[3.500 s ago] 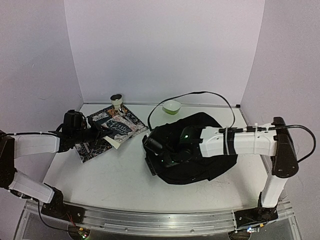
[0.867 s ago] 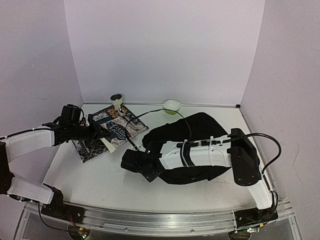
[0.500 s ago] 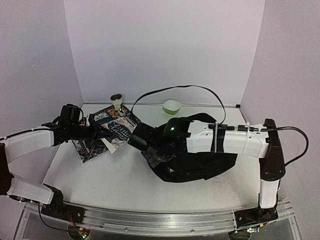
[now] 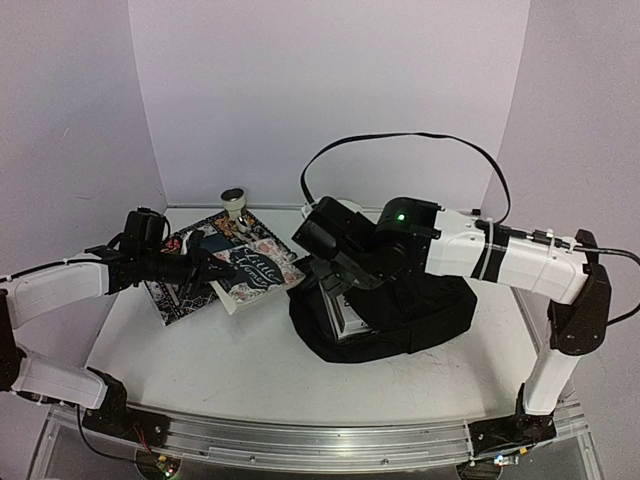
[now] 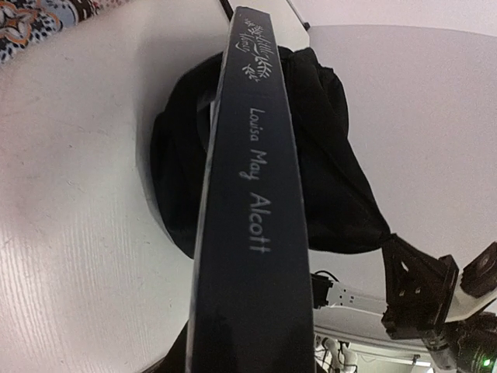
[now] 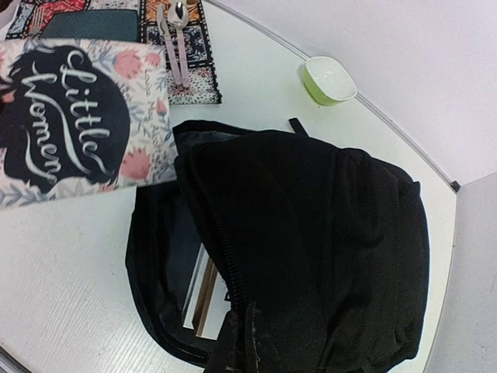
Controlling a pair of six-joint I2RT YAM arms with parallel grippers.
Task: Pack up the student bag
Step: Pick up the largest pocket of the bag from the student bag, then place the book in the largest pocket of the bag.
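The student bag (image 4: 425, 315) is a big black backpack lying right of centre on the table. Its mouth (image 6: 167, 256) gapes toward the left, and a white and brown flat item (image 6: 203, 291) shows inside. My right gripper (image 4: 338, 268) hangs over the bag's left end, shut on the zipped upper flap (image 6: 248, 334) and holding it raised. My left gripper (image 4: 208, 270) is shut on a "Little Women" book (image 4: 258, 272) and holds it flat just left of the bag's mouth. In the left wrist view the dark spine (image 5: 252, 217) points at the bag (image 5: 330, 179) and hides the fingers.
A patterned mat (image 4: 180, 295) lies at the left under my left arm, with a spoon and fork (image 6: 175, 43) and a teal plate (image 6: 85, 23) on it. A small cup (image 4: 233, 200) stands at the back. A green bowl (image 6: 330, 78) sits behind the bag. A black cable (image 4: 400, 138) arcs overhead.
My right arm has swung up and back over the bag, pulling the flap up so the mouth stands open. The left gripper has carried the book a little right, toward the opening.
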